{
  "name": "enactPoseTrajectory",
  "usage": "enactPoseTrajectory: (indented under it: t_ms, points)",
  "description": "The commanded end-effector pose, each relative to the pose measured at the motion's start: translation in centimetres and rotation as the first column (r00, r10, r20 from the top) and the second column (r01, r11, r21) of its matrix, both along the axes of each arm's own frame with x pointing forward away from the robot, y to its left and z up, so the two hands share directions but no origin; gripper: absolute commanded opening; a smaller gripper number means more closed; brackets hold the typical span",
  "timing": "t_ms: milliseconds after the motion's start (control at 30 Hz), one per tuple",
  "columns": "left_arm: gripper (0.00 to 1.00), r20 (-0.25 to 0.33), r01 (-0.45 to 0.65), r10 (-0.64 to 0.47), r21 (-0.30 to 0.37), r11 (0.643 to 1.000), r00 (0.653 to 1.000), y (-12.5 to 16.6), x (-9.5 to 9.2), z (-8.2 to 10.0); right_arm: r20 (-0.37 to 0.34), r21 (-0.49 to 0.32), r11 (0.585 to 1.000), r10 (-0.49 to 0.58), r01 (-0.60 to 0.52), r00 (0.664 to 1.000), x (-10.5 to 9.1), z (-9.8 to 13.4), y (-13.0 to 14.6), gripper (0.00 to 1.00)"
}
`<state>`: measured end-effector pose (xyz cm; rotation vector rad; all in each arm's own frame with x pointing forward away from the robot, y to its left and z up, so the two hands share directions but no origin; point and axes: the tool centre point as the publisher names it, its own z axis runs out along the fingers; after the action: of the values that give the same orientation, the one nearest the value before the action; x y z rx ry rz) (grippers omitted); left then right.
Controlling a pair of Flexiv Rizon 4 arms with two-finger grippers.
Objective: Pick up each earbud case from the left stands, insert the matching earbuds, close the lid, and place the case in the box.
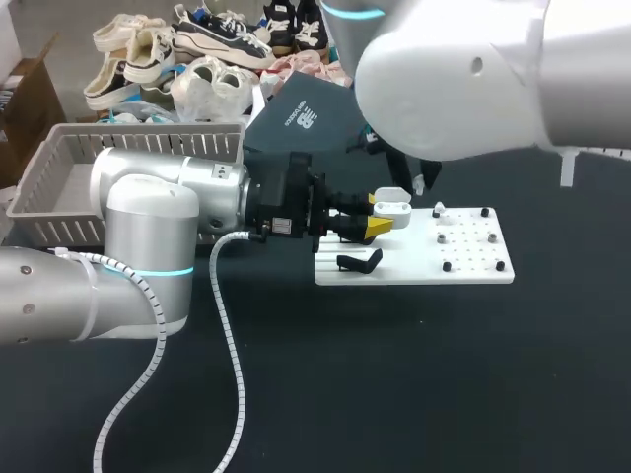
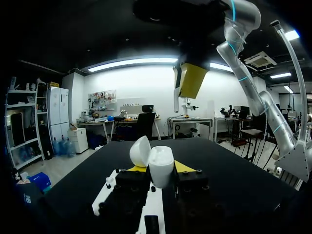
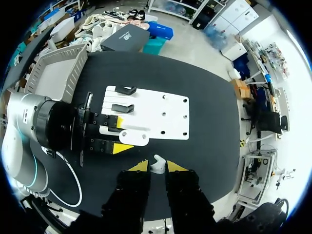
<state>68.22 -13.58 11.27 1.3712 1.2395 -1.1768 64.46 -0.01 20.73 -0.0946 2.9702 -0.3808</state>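
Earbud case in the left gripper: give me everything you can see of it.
The earbud case is small, rounded, glossy white, plastic by its look. Its lid is hinged open, tilted back. It sits clamped between the left gripper's yellow tips, over the white stand board's edge. The right gripper, shut on a white earbud, hangs above it.

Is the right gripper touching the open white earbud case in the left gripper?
Apart. The left wrist view shows the right gripper hanging clear above the open white earbud case, background visible between them.
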Motion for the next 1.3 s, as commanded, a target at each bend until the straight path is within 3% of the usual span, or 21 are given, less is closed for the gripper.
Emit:
enactPoseTrajectory:
  t_ms: [33, 167, 433, 1033, 1133, 1300]
  points:
    - [0.0, 0.0, 0.003, -0.003, -0.002, 1.0, 1.0, 0.0, 0.2, -0.1, -0.015, 0.025, 0.999, -0.046, 0.046, 0.999, 0.3, 0.0, 0.4, 0.0]
    - [0.0, 0.0, 0.003, -0.003, -0.002, 1.0, 1.0, 0.0, 0.2, -0.1, -0.024, 0.088, 0.978, -0.185, 0.187, 0.982, 1.0, 0.5, 0.5, 0.0]
    - [0.0, 0.0, 0.003, -0.003, -0.002, 1.0, 1.0, 0.0, 0.2, -0.1, -0.017, 0.093, 0.934, -0.346, 0.346, 0.938, 1.2, 0.5, 0.1, 0.0]
    - [0.0, 0.0, 0.003, -0.003, -0.002, 1.0, 1.0, 0.0, 0.2, -0.1, -0.023, 0.102, 0.92, -0.378, 0.378, 0.926, 1.0, 0.3, 0.0, 0.0]
    - [0.0, 0.0, 0.003, -0.003, -0.002, 1.0, 1.0, 0.0, 0.2, -0.1, -0.036, 0.098, 0.897, -0.429, 0.43, 0.903, 1.2, 0.0, 0.4, 0.0]
    - [0.0, 0.0, 0.003, -0.003, -0.002, 1.0, 1.0, 0.0, 0.2, -0.1, -0.076, 0.156, 0.837, -0.519, 0.524, 0.851, 1.4, 0.1, 0.7, 0.0]
